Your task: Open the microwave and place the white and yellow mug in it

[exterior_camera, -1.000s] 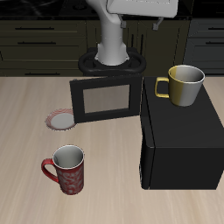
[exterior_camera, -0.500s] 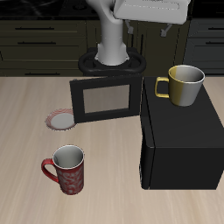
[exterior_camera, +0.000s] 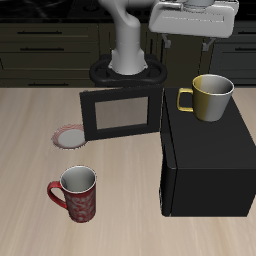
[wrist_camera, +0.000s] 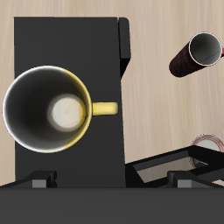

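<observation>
The microwave (exterior_camera: 205, 160) is a black box at the table's right side. Its hinged door (exterior_camera: 122, 112) stands swung wide open, with the window panel facing the front. The white and yellow mug (exterior_camera: 212, 97) stands upright on top of the microwave, its handle toward the door. My gripper (exterior_camera: 187, 42) hangs open and empty well above the mug. In the wrist view the mug (wrist_camera: 48, 109) sits on the microwave's top (wrist_camera: 66, 35), with my gripper (wrist_camera: 109, 181) spread wide and the open door (wrist_camera: 166, 162) beside it.
A red patterned mug (exterior_camera: 76, 193) with a grey inside stands near the table's front edge, also in the wrist view (wrist_camera: 199, 51). A small white plate with a red rim (exterior_camera: 72, 135) lies beside the open door. Dark cabinets run along the back.
My gripper has moved sideways and lower in the picture, from above the robot's base and the open door to above the yellow mug. Nothing on the table has moved.
</observation>
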